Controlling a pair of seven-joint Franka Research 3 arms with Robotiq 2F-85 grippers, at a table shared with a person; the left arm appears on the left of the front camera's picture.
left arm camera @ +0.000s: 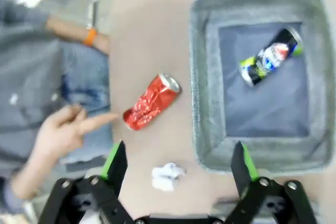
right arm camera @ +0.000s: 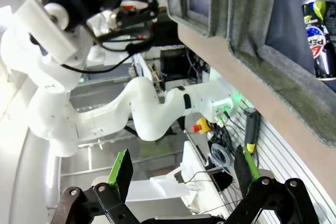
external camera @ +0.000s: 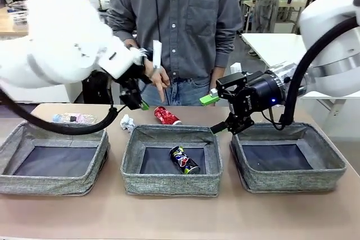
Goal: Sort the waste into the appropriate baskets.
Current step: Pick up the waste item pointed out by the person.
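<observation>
Three grey woven baskets stand in a row: left [external camera: 53, 185], middle [external camera: 171, 185], right [external camera: 292, 180]. A crushed dark can [external camera: 184, 160] [left arm camera: 270, 57] [right arm camera: 321, 38] lies in the middle basket [left arm camera: 202, 77]. Behind that basket on the table lie a crushed red can [external camera: 167, 116] [left arm camera: 152, 102] and crumpled white paper [external camera: 127, 122] [left arm camera: 168, 176]. A clear bottle [external camera: 73, 118] lies behind the left basket. My left gripper [external camera: 135, 103] [left arm camera: 177, 150] hovers open above the paper and red can. My right gripper [external camera: 214, 114] [right arm camera: 182, 162] hangs open and empty between the middle and right baskets.
A person stands at the far side; one hand [external camera: 157, 80] [left arm camera: 68, 129] points a finger down toward the red can. The left and right baskets hold nothing. Bare table runs along the near edge in front of the baskets.
</observation>
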